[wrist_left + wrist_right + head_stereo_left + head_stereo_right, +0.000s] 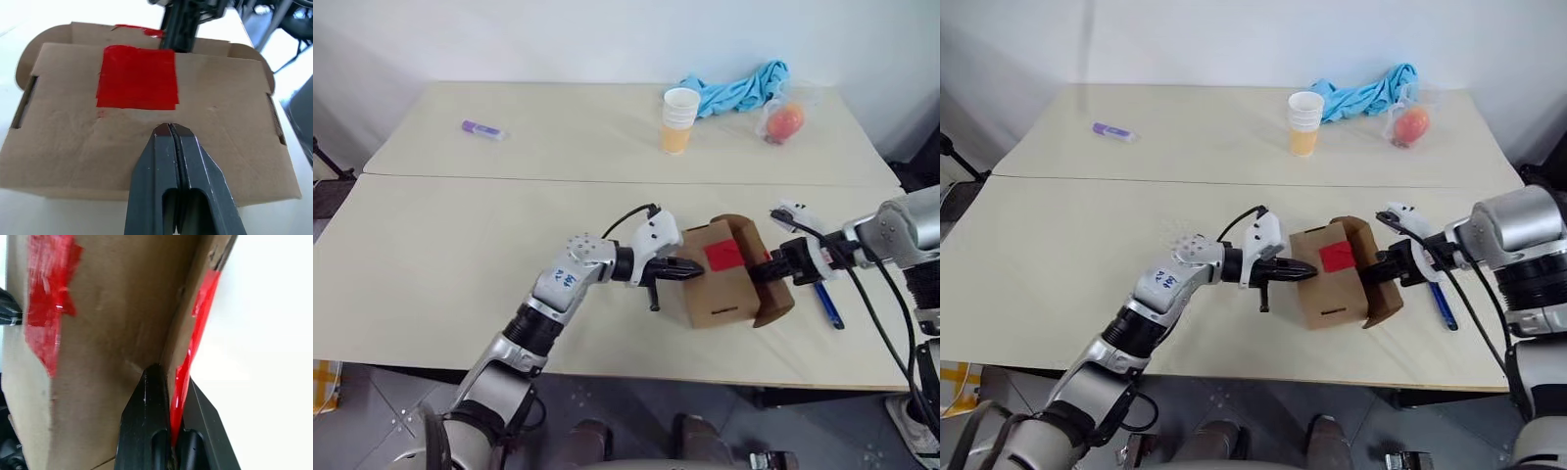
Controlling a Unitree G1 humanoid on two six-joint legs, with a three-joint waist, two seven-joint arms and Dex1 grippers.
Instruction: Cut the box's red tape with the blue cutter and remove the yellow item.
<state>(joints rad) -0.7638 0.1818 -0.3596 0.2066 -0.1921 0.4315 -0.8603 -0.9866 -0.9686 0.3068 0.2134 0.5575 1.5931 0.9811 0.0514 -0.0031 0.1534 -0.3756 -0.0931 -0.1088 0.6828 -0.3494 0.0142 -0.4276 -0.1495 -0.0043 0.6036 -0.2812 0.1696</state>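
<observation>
Bright, even light falls across the pale counter (509, 245), with no strong glare on it. Shadows are soft and short: a faint one lies under the box (724, 279), another beside the paper cup (679, 119). In the left wrist view the left pincer (168, 131) is sharp while the far background blows out to white. In the right wrist view the red tape (193, 352) shines glossily, the cardboard near it looks soft and blurred, and the counter behind is overexposed.
</observation>
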